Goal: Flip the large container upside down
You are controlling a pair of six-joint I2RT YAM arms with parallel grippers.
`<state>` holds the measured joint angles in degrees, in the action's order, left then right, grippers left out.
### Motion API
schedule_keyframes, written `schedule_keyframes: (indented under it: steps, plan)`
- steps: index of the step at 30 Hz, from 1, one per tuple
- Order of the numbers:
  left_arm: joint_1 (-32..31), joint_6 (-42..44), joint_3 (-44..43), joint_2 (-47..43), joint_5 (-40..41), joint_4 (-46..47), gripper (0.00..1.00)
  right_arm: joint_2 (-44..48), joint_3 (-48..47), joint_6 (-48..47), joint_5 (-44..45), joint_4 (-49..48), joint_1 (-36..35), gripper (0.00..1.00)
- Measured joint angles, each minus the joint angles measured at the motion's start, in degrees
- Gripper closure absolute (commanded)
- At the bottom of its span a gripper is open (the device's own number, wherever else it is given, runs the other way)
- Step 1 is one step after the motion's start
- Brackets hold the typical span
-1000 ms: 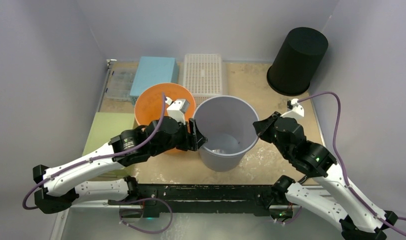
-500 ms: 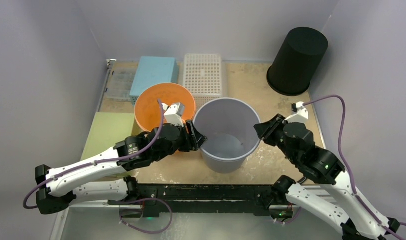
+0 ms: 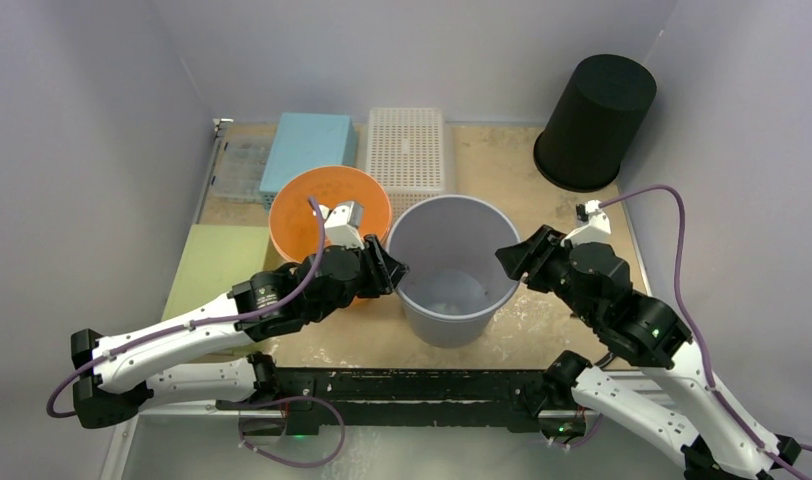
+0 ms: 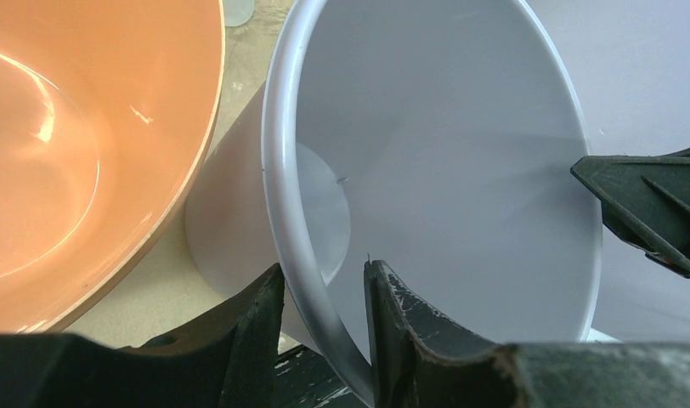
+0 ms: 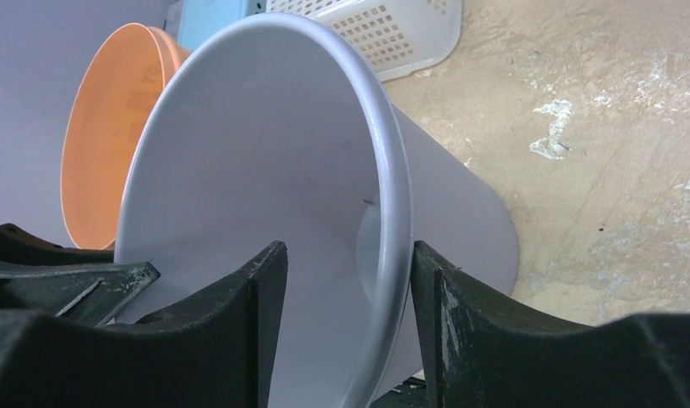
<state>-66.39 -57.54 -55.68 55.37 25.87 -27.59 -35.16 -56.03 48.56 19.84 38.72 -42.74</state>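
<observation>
Two grippers meet the grey bucket (image 3: 447, 325) at opposite points of its rim. A container this wide probably needs a hold on both sides to be lifted and rolled over. The bucket stands upright, mouth up, with an orange bowl (image 3: 302, 215) just beside its left wall. The left gripper (image 4: 323, 270) straddles the left rim, one finger inside and one outside, jaws narrowly parted. Whether the pads press the wall I cannot tell. The right gripper (image 5: 346, 255) straddles the right rim with its jaws wider and a gap on the inner side, so it grips nothing yet. The flip has not begun, and both holds must be firm first.
</observation>
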Motion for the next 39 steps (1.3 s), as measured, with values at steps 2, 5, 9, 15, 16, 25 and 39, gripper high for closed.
schedule_keyframes:
  steps: [2, 5, 9, 15, 16, 25, 39]
  plan:
    - [0.0, 0.0, -0.2, 0.1, 0.2, -0.3, 0.74, 0.0, -0.1, 0.0, -0.4, 0.0, 0.0, 0.42]
    - [0.0, 0.0, -0.5, 0.2, 0.7, -0.9, 0.75, -0.1, -0.5, 0.0, -1.2, 0.0, 0.0, 0.42]
    - [0.0, 0.0, -0.9, 0.4, 1.2, -1.6, 0.77, -1.3, -1.3, 0.0, -1.5, 0.1, 0.0, 0.41]
    - [0.0, 0.0, -1.3, 0.6, 2.0, -2.5, 0.77, -5.1, -4.3, -1.2, -1.5, 0.5, 0.0, 0.35]
    - [0.0, 0.0, -1.4, 0.6, 2.1, -2.8, 0.77, -6.0, -5.2, -1.6, -1.5, 0.9, 0.0, 0.35]
    - [0.0, -0.4, -1.4, 2.3, 2.4, -3.8, 0.78, -12.5, -12.6, -6.1, -3.2, 1.3, 2.1, 0.29]
    - [-0.5, 0.1, -1.4, 4.0, 0.4, -4.9, 0.8, -15.5, -11.4, -12.7, -23.6, -4.3, 17.4, 0.35]
